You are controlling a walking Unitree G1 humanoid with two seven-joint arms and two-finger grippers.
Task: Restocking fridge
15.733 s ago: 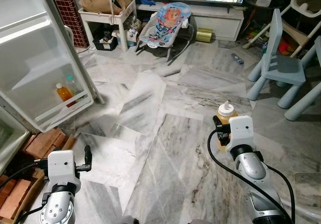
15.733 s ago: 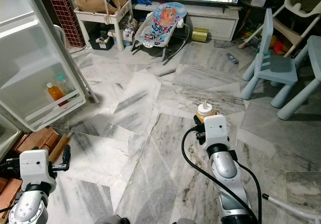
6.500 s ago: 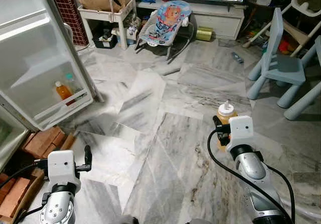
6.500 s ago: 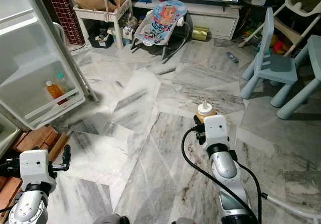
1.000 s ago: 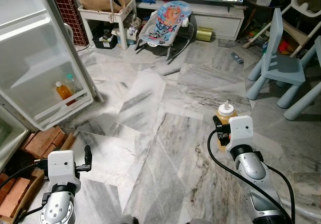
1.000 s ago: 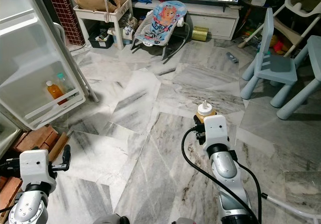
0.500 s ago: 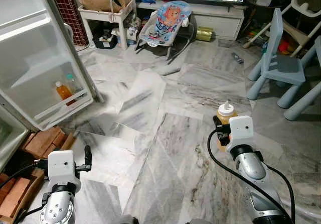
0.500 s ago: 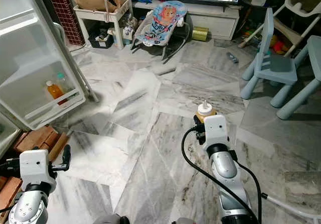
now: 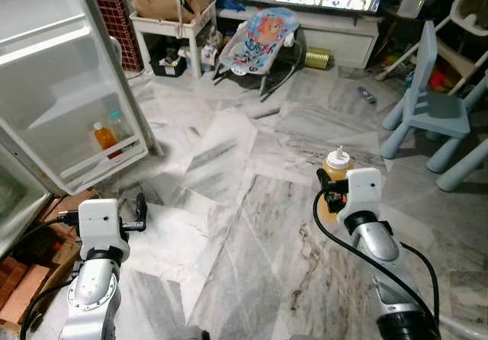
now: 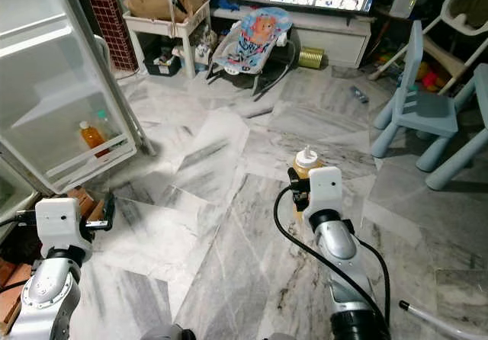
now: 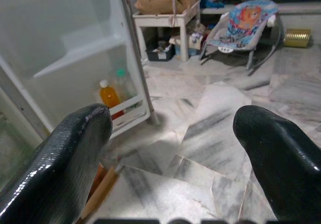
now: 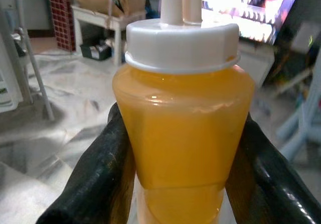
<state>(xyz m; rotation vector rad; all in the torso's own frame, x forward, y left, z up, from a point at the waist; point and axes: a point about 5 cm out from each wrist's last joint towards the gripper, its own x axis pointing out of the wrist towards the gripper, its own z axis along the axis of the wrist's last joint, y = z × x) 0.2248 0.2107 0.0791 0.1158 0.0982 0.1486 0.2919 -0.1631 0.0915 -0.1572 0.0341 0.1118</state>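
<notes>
Gripping a yellow sauce bottle (image 12: 183,128), the right hand (image 12: 180,184) faces marble floor (image 9: 229,165) before the open fridge door (image 9: 69,88).

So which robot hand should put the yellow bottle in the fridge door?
The right hand, probably: it already grips the yellow bottle. The left hand is open and empty, though nearer the fridge door.
</notes>
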